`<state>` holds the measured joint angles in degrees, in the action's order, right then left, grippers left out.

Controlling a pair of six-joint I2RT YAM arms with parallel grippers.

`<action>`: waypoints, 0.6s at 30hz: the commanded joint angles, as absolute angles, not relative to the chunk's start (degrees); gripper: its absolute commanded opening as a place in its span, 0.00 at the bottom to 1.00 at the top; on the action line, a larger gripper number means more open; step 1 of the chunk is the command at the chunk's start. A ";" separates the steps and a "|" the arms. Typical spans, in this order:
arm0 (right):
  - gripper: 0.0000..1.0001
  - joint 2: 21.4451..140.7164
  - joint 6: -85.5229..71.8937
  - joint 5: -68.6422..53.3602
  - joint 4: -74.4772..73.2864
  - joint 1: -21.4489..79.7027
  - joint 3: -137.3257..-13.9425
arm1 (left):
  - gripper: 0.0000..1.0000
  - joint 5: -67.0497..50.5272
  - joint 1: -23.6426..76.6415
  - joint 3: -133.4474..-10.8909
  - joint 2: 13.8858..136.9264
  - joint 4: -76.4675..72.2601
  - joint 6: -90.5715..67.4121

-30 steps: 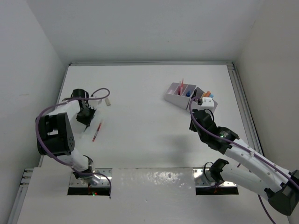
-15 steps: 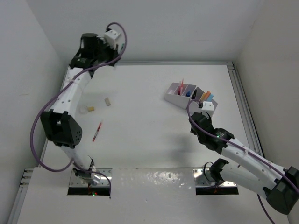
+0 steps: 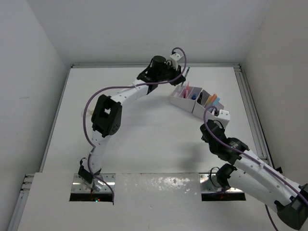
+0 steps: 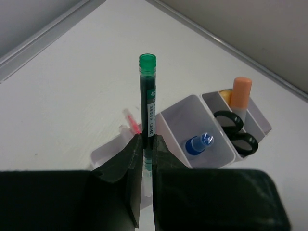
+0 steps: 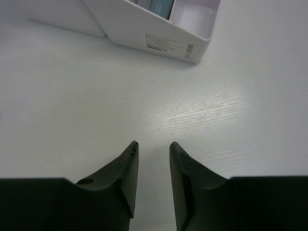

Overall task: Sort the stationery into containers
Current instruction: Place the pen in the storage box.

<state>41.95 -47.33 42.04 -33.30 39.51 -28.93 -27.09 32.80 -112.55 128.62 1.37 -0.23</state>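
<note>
My left gripper (image 3: pixel 181 74) is shut on a green marker (image 4: pixel 147 91) and holds it upright just above the white organizer (image 4: pixel 179 107), over its left side. The marker also shows in the top view (image 3: pixel 186 71). In the organizer, a pink pen (image 4: pixel 130 120) stands in the left compartment. A blue-capped bottle (image 4: pixel 199 143) is in the middle one. Black scissors (image 4: pixel 235 129) and an orange marker (image 4: pixel 240 91) are in the right one. My right gripper (image 5: pixel 153 147) is open and empty, low over the table just in front of the organizer (image 5: pixel 159 42).
The organizer (image 3: pixel 182 102) stands at the back right, near the right rail (image 3: pixel 250 106) and the back wall. My left arm (image 3: pixel 107 118) stretches across the left and middle of the table and hides what lies under it.
My left arm has swung from the far left corner across the back to above the organizer, carrying the green marker. My right gripper has drawn back a little from the organizer.
</note>
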 commanded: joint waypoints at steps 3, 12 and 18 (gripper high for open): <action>0.32 40.34 -49.92 44.56 -36.73 39.29 -29.79 | 0.00 -29.00 33.22 -115.75 130.69 -12.91 -7.03; 0.32 41.92 -48.69 45.26 -37.53 39.37 -31.55 | 0.00 -29.88 34.80 -114.26 134.73 -19.86 -10.89; 0.32 43.33 -47.11 45.88 -37.88 39.29 -33.31 | 0.00 -32.17 35.59 -110.05 135.70 -21.27 -14.32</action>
